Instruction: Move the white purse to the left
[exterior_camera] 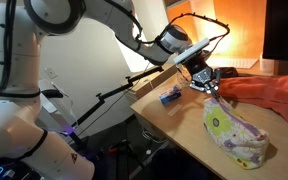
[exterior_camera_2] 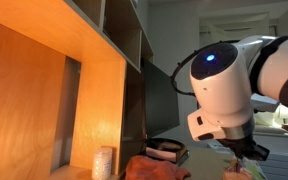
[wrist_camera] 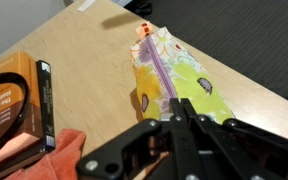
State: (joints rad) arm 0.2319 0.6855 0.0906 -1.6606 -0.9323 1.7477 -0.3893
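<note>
The white purse (exterior_camera: 234, 130) lies on the wooden table (exterior_camera: 174, 125), an oblong pouch with a green, pink and yellow print. In the wrist view the white purse (wrist_camera: 172, 78) stretches away from me, its purple zip line on top. My gripper (exterior_camera: 204, 84) hangs over the purse's end nearest the orange-pink cloth. In the wrist view my gripper (wrist_camera: 179, 108) has its fingers pressed together, with the tips on the purse's near edge. In an exterior view my gripper (exterior_camera_2: 247, 152) is plainly visible.
A small blue packet (exterior_camera: 170, 96) lies near the table's edge. The large orange-pink cloth (exterior_camera: 274, 92) lies beside the purse and shows in the wrist view (wrist_camera: 56, 156). An orange and black box (wrist_camera: 14, 100) lies next to it. A wooden shelf unit (exterior_camera_2: 44, 90) stands behind.
</note>
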